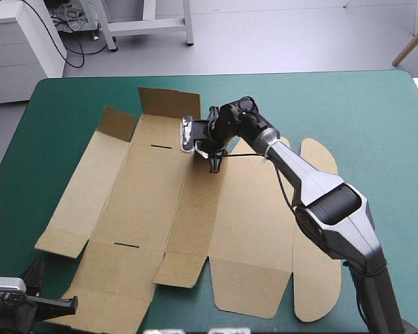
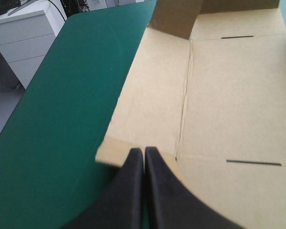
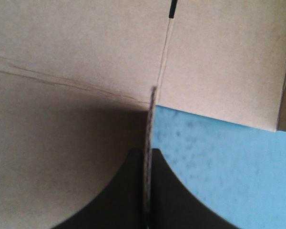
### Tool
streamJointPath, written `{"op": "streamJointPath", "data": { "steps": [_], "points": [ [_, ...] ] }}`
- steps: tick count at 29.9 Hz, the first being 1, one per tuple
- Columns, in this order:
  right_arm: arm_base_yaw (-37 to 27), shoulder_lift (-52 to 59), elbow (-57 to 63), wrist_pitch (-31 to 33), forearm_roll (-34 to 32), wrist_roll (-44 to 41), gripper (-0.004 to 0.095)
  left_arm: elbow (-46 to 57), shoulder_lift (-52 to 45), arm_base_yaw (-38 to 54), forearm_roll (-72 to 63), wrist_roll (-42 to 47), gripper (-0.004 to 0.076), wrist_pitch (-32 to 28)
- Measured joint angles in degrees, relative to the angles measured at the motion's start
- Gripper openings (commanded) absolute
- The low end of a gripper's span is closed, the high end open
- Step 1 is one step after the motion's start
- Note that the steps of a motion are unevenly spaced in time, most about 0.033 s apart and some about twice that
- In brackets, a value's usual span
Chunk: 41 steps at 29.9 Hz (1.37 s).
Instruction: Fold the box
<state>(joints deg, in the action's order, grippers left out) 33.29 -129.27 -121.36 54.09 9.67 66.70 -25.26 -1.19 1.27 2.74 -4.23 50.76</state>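
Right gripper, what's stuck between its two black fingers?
A thin upright edge of the brown box, pinched by the right gripper, whose fingers are all but shut on it. The right wrist view shows that sheet edge-on.

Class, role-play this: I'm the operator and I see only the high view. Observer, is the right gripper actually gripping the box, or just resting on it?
Observer: The right wrist view shows the right gripper all but shut on a thin edge of the box.
Operator: And the left gripper?
Observer: It is shut and holds nothing, its tip at a corner flap.
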Motion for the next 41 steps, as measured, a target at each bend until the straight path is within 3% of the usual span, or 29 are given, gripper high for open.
{"op": "streamJointPath", "data": {
  "steps": [9, 26, 29, 36, 41],
  "points": [
    [2.23, -0.13, 0.0, -3.04, 3.63, 10.13, -0.002, 0.0, 0.0, 0.0, 0.0, 0.0, -0.001, 0.0],
    [2.95, -0.13, 0.0, -1.76, 7.19, 12.04, -0.0014, 0.0, 0.0, 0.0, 0.0, 0.0, -0.001, -0.04],
    [2.95, -0.13, 0.0, -1.76, 7.19, 11.99, 0.0021, 0.0, 0.0, 0.0, 0.0, 0.0, -0.001, -0.04],
    [3.0, -0.13, -0.02, -2.47, 4.12, 6.88, 0.0244, 0.0, 0.0, 0.0, 0.0, 0.0, -0.001, -0.04],
    [3.0, 0.11, -0.02, -3.01, -1.04, -0.18, 0.0252, 0.0, 0.0, 0.0, 0.0, 0.0, -0.001, -0.04]
  ]
}}
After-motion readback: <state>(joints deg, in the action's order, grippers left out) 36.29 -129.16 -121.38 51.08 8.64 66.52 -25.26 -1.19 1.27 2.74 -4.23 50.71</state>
